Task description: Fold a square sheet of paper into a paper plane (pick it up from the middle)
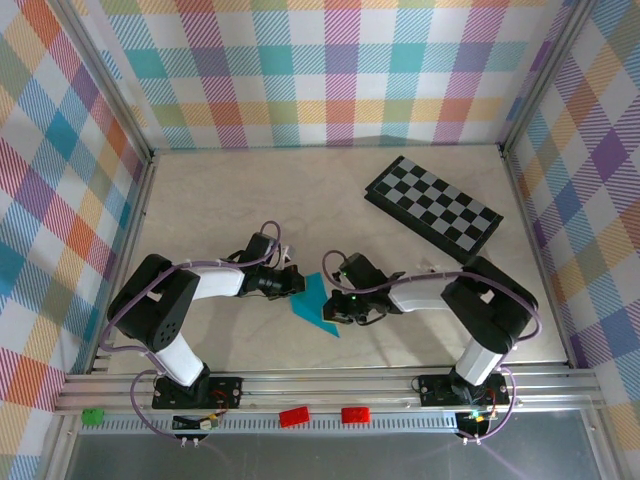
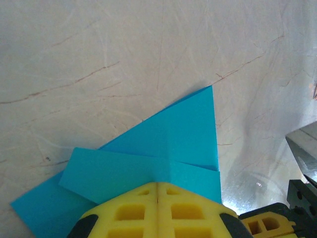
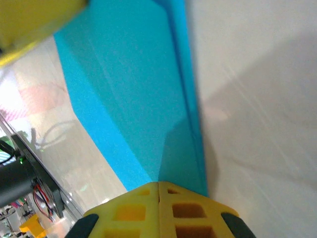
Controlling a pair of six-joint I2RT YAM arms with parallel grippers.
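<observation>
The square sheet of paper (image 1: 318, 306) is cyan-blue and folded into overlapping triangles; it lies near the table's front between my two arms. My left gripper (image 1: 298, 284) meets its upper left edge and my right gripper (image 1: 338, 308) its right edge. In the left wrist view the yellow jaws (image 2: 157, 184) are shut on the paper (image 2: 173, 134), whose point reaches away over a folded flap. In the right wrist view the jaws (image 3: 158, 184) are shut on the paper (image 3: 129, 99) at a crease, one side in shade. A left finger (image 3: 34, 20) shows at the top left there.
A black-and-grey checkered board (image 1: 433, 203) lies at the back right. Plaid walls close in the back and both sides. Two red bricks (image 1: 294, 416) and a green one (image 1: 93, 415) sit on the front rail by the arm bases.
</observation>
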